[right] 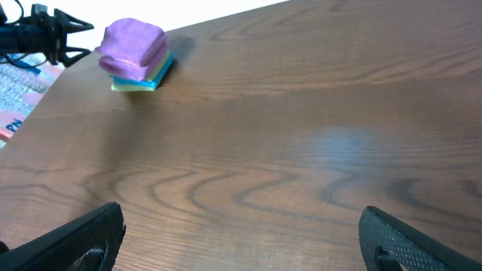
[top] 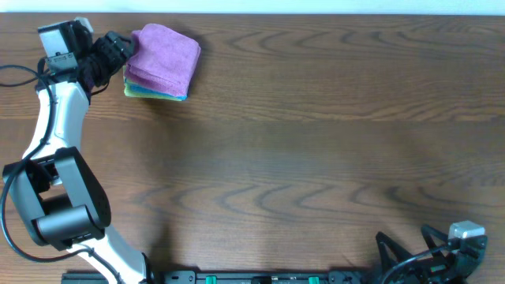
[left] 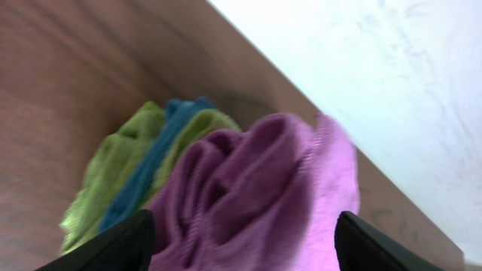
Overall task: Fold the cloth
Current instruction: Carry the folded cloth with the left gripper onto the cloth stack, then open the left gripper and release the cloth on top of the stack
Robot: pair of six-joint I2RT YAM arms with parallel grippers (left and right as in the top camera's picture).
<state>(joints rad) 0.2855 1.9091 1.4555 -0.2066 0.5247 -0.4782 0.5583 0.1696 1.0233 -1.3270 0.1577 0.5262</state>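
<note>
Mauve cloth (top: pixel 167 54) lies rumpled atop the pile (top: pixel 154 92), the left pincer (top: pixel 120 50) apart at the pile's edge; a finger snagging on retreat could drag it off.
</note>
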